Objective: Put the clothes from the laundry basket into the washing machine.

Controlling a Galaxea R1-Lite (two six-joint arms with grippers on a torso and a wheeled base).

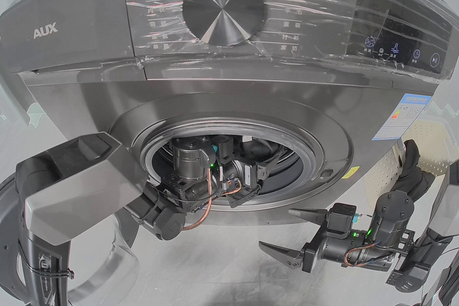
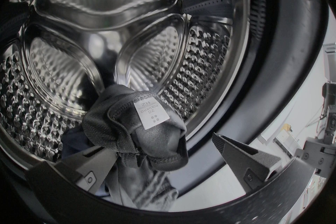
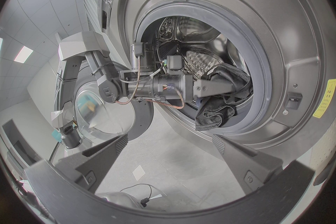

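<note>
The grey washing machine (image 1: 229, 96) stands with its door (image 3: 101, 112) swung open. My left gripper (image 2: 164, 144) is at the mouth of the steel drum (image 2: 105, 25), open, its fingers wide apart. A dark grey garment (image 2: 140, 123) with a white label is draped over one finger and hangs across the drum's rim (image 3: 217, 109). My right gripper (image 1: 275, 228) hangs open and holds nothing, low in front of the machine and to the right of the opening. More dark clothing (image 1: 413, 173) lies over the edge of the cream laundry basket (image 1: 430, 139) at the far right.
The open glass door (image 1: 95, 264) stands at the left, behind my left arm. Grey floor lies in front of the machine, with a thin cable (image 3: 140, 189) on it. The basket stands close against the machine's right side.
</note>
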